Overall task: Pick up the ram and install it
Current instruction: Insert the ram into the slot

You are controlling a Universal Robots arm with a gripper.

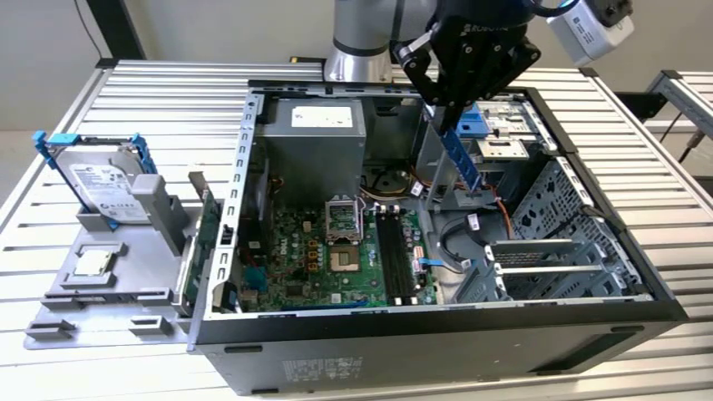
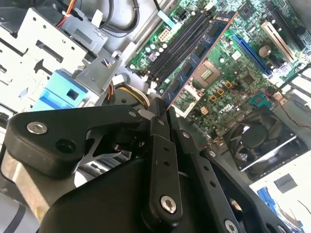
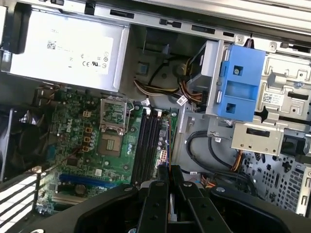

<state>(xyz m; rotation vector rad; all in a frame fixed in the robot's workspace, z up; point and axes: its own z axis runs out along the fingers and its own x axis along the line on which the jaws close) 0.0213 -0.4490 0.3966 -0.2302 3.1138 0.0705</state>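
Note:
My gripper (image 1: 452,117) hangs over the open computer case (image 1: 446,334), shut on the top end of the ram (image 1: 463,159). The ram is a long, thin, bluish stick that slants down into the case. In the second wrist view the ram (image 2: 197,56) runs out from between the fingers (image 2: 159,127), above the motherboard and beside the black memory slots (image 2: 177,48). The first wrist view catches the ram (image 3: 168,143) edge-on, coming out of the gripper (image 3: 169,170) just to one side of the memory slots (image 3: 147,141). Its lower end is clear of the slots.
Inside the case are a grey power supply (image 1: 314,134), a processor socket (image 1: 340,251), a blue drive bracket (image 3: 240,82), loose cables (image 3: 204,145) and a fan (image 2: 257,136). A silver hard drive (image 1: 106,182) in a blue bracket stands on a grey holder at the exterior view's left.

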